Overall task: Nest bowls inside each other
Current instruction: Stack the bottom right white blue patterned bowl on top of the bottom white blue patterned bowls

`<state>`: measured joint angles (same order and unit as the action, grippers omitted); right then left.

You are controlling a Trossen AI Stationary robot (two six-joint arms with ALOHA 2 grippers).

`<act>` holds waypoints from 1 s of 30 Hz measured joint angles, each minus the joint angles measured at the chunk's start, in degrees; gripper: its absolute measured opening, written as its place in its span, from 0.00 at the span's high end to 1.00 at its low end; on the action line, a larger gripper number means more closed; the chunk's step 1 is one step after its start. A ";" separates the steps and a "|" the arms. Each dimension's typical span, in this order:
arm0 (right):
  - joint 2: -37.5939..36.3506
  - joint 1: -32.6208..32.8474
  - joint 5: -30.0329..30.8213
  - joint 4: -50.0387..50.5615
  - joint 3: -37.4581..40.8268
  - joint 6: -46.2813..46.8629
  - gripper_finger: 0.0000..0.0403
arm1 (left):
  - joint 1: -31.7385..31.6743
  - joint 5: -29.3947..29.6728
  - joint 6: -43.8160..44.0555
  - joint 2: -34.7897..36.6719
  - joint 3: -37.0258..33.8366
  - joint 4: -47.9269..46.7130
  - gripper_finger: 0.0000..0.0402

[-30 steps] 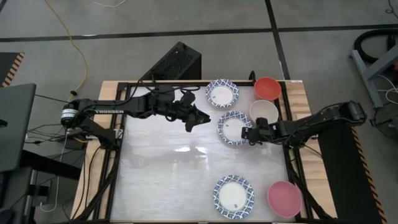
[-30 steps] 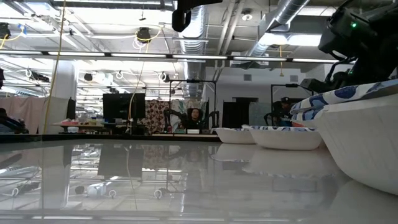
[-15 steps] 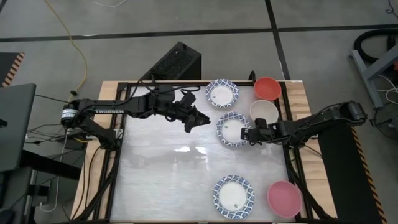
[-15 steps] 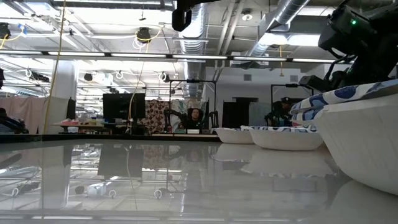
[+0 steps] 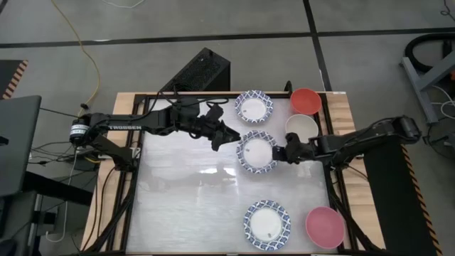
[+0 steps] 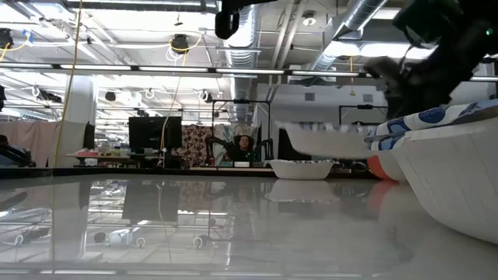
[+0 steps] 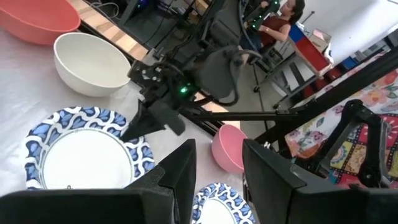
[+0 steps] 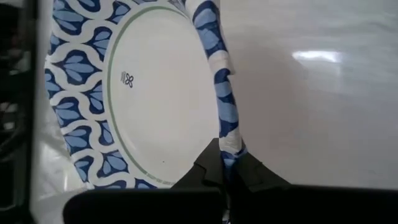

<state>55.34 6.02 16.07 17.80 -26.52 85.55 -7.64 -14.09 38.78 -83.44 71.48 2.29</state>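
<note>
We see the R gripper (image 5: 281, 153) pinched shut on the rim of a blue-rimmed bowl (image 5: 257, 152), mouth up, lifted at mid-table, R arm reaching in level from the side. L gripper (image 5: 229, 135) hovers just beside it, fingers apart, holding nothing. Bowls all empty.

A glossy white tabletop (image 5: 192, 206) in a black metal frame, wooden edges showing at both sides. Up at the far edge sits a blue-rimmed white bowl (image 5: 254, 107), with a red bowl (image 5: 306, 100) well to its right by the corner. Just below the red one rests a plain cream bowl (image 5: 301, 126). Down at the near edge, another blue-patterned white bowl (image 5: 267, 225), and a pink bowl (image 5: 325, 227) right beside it.
</note>
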 joint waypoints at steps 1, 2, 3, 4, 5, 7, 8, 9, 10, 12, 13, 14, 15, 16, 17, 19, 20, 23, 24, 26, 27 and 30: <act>-0.19 0.00 -0.26 0.00 -0.65 -0.46 0.96 | 0.00 0.00 0.05 0.00 0.00 0.24 0.70; -0.32 0.00 -0.39 -0.02 -1.19 -1.15 0.96 | 0.00 0.04 0.07 0.00 0.00 0.49 0.70; -0.34 0.00 -0.45 0.06 -1.69 -1.91 0.96 | 0.00 0.06 0.43 0.00 0.00 0.89 0.70; -0.34 0.00 -0.75 0.09 -2.18 -2.53 0.96 | 0.00 0.23 0.95 0.00 0.00 1.36 0.70; -0.32 0.10 -0.87 0.03 -2.63 -3.12 0.96 | 0.00 0.44 1.51 0.00 0.00 2.01 0.70; -0.25 0.93 -0.90 -0.13 -3.34 -4.11 0.96 | 0.02 1.27 2.61 0.00 0.03 2.56 0.70; -0.23 1.47 -0.91 -0.09 -3.63 -4.65 0.96 | 0.02 1.43 3.31 0.00 0.04 2.60 0.70; -0.23 2.08 -0.91 -0.10 -3.82 -4.98 0.96 | 0.02 1.46 4.20 0.00 0.04 2.60 0.70; -0.21 2.84 -0.91 -0.08 -3.93 -5.04 0.96 | 0.02 1.37 4.88 0.00 0.04 2.60 0.70; -0.21 4.50 -0.96 0.00 -4.11 -4.82 0.96 | 0.02 1.07 5.07 0.00 0.04 2.65 0.70; -0.19 5.30 -0.98 0.00 -4.25 -4.37 0.96 | 0.02 0.92 5.07 0.00 0.04 2.73 0.70; -0.19 6.11 -0.98 -0.07 -4.29 -3.73 0.96 | 0.10 0.94 5.07 0.00 0.04 2.77 0.70; -0.19 6.94 -0.98 -0.03 -4.29 -3.00 0.96 | 0.33 1.03 5.08 0.00 0.04 2.77 0.70; -0.19 7.88 -0.98 0.02 -4.29 -2.16 0.96 | 0.63 1.46 5.17 0.00 0.04 2.78 0.70; -0.19 8.97 -0.98 0.02 -4.29 -1.14 0.96 | 1.06 2.08 5.18 0.00 0.04 2.98 0.70; -0.19 11.22 -1.13 0.14 -4.29 1.26 0.96 | 2.02 3.76 4.50 0.00 0.04 3.76 0.70; -0.19 12.46 -1.19 0.18 -4.29 2.52 0.96 | 2.49 4.80 3.74 0.00 0.04 4.03 0.70; -0.19 16.11 -0.58 0.25 -4.29 5.33 0.96 | 3.79 7.70 1.34 -0.01 0.04 4.70 0.70; -0.19 17.33 0.18 0.45 -4.29 6.01 0.96 | 4.09 8.31 1.03 -0.02 0.04 4.81 0.70; -0.19 19.19 2.00 1.57 -4.29 6.71 0.96 | 4.52 8.69 1.02 -0.02 0.04 4.98 0.70; -0.19 19.80 2.65 2.44 -4.29 7.37 0.96 | 4.67 8.69 1.40 -0.02 0.04 4.96 0.70; -0.19 20.27 3.41 3.16 -4.29 8.80 0.96 | 5.12 7.97 3.64 -0.02 0.04 4.94 0.70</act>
<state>55.16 26.29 19.49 20.96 -30.81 94.36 -2.52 -6.12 42.43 -83.46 71.53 7.22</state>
